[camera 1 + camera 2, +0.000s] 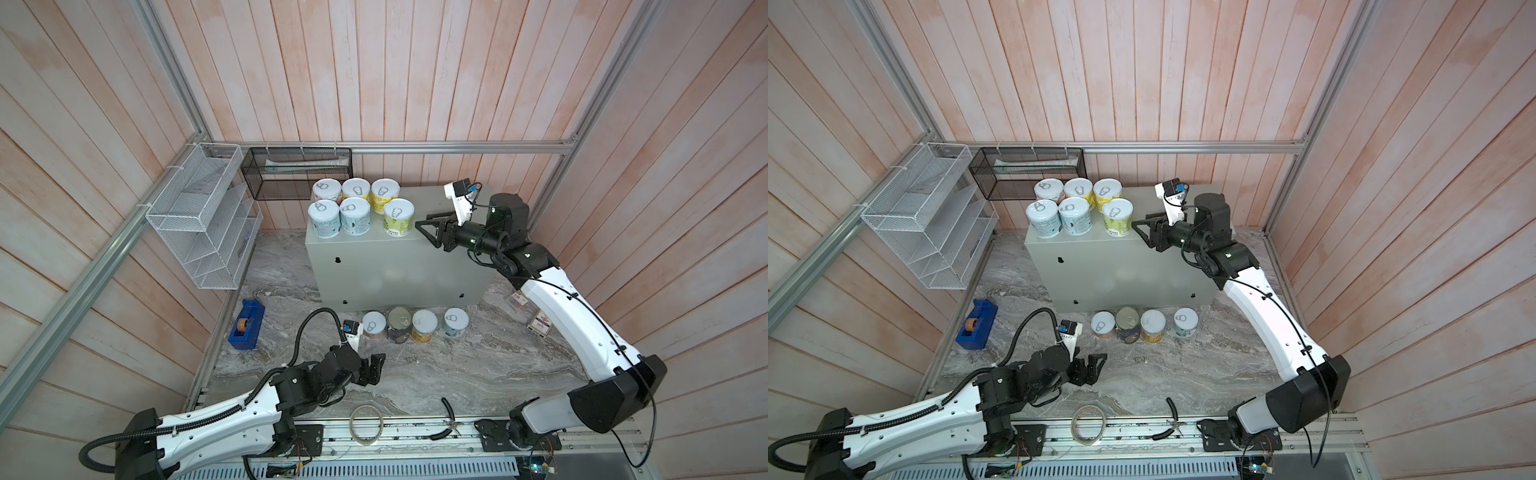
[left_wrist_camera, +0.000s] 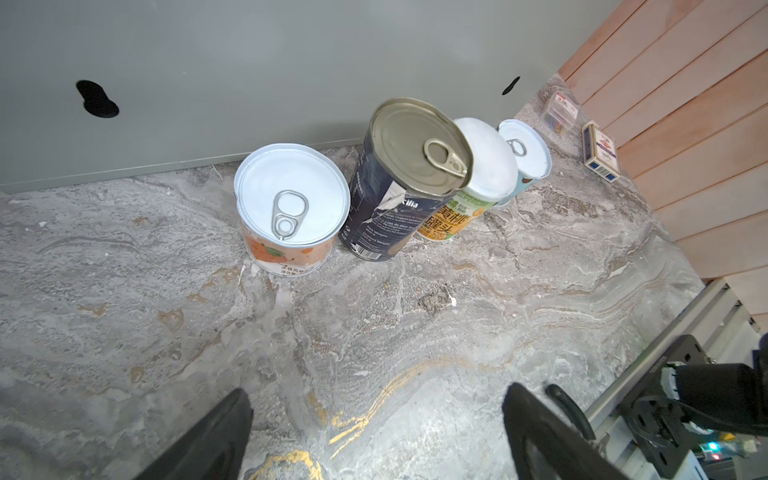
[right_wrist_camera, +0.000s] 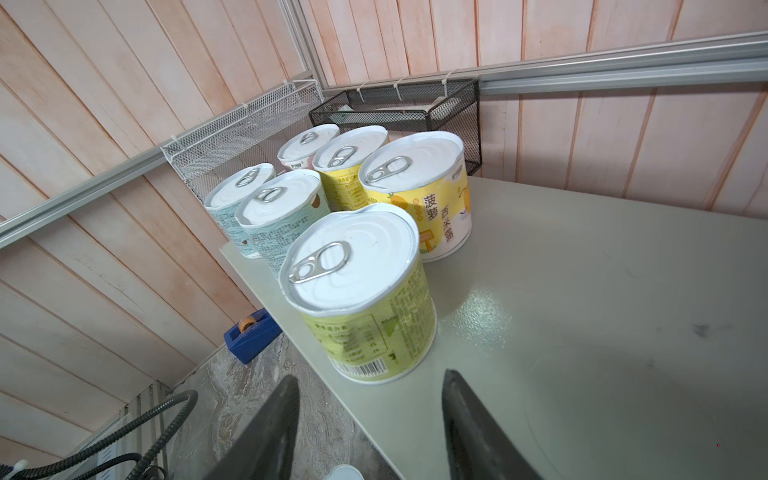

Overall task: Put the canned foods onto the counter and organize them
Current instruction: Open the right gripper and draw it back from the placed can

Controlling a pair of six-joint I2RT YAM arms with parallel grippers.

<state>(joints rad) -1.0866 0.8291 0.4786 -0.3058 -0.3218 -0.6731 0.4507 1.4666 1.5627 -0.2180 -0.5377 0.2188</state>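
- Far left: white rack (image 1: pixel 199 216) on the side wall; blue tape dispenser (image 1: pixel 246 325) on the marble (image 1: pixel 457 374) below.
- Black basket (image 1: pixel 297 172) on the back wall, just behind the left corner of the counter (image 1: pixel 415 266).
- Left gripper (image 1: pixel 374 365): low over the marble, well short of the peach can (image 1: pixel 374 326); jaws spread wide, nothing between.
- Crowded at the counter's left end: six upright cans in two rows. Back: pink can (image 1: pixel 327 190), yellow can (image 1: pixel 356 191), second yellow can (image 1: pixel 385 192). Front: teal can (image 1: pixel 323 218), second teal can (image 1: pixel 354 215), green can (image 1: pixel 398 218) near the front edge.
- On the marble, just before the counter's front: four upright cans in a row, namely peach can, taller navy can (image 1: pixel 399 325), white-lidded can (image 1: pixel 424 326), then pale blue can (image 1: pixel 456 322) slightly apart.
- At the marble's near edge: tape ring (image 1: pixel 351 424), pliers (image 1: pixel 448 409).
- Right gripper (image 1: pixel 417 225): level over the counter top, tips just beside the green can, contact not clear; fingers partly apart, empty.
- Far right, by the wall: clear box (image 1: pixel 517 299), card box (image 1: pixel 540 326).
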